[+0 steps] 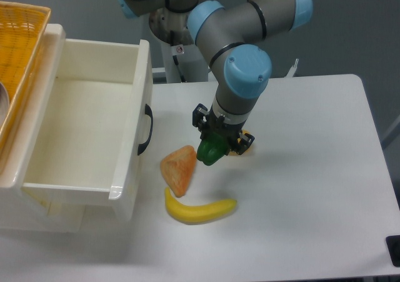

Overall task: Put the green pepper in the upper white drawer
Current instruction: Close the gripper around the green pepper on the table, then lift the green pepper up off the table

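The green pepper (210, 151) hangs well above the white table, held from above by my gripper (212, 143), which is shut on it. It is to the right of the upper white drawer (87, 122), which stands pulled open with its black handle (146, 129) facing the pepper. The drawer's inside is bare white. My fingers are mostly hidden by the gripper body and the pepper.
An orange wedge-shaped piece (179, 169) and a banana (199, 208) lie on the table just below-left of the pepper. A yellow object (244, 142) peeks out behind the gripper. An orange woven basket (17, 38) sits on top at far left.
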